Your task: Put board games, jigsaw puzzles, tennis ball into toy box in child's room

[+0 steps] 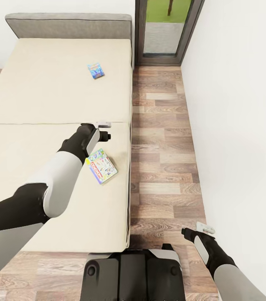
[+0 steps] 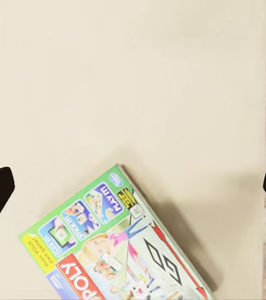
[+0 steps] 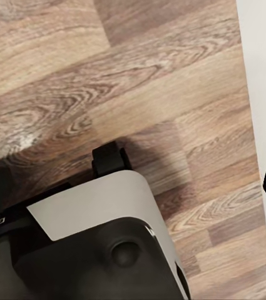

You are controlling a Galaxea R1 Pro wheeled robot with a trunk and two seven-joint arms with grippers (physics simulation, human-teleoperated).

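The left gripper (image 1: 103,129) hangs over the bed (image 1: 45,92) at frame centre, fingers spread wide with nothing between them, likely lining up on the near board game (image 1: 102,166) just below it. A 2nd board game (image 1: 95,70) lies in the upper middle. The right gripper (image 1: 199,230) idles at lower right, apparently open and empty, over the wood-plank floor (image 1: 162,138) beside the white wall (image 1: 241,104).

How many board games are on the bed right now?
2. One board game lies near the bed's right edge, just beside the left claw. The other board game lies farther up the bed, toward the headboard. None seems hidden.
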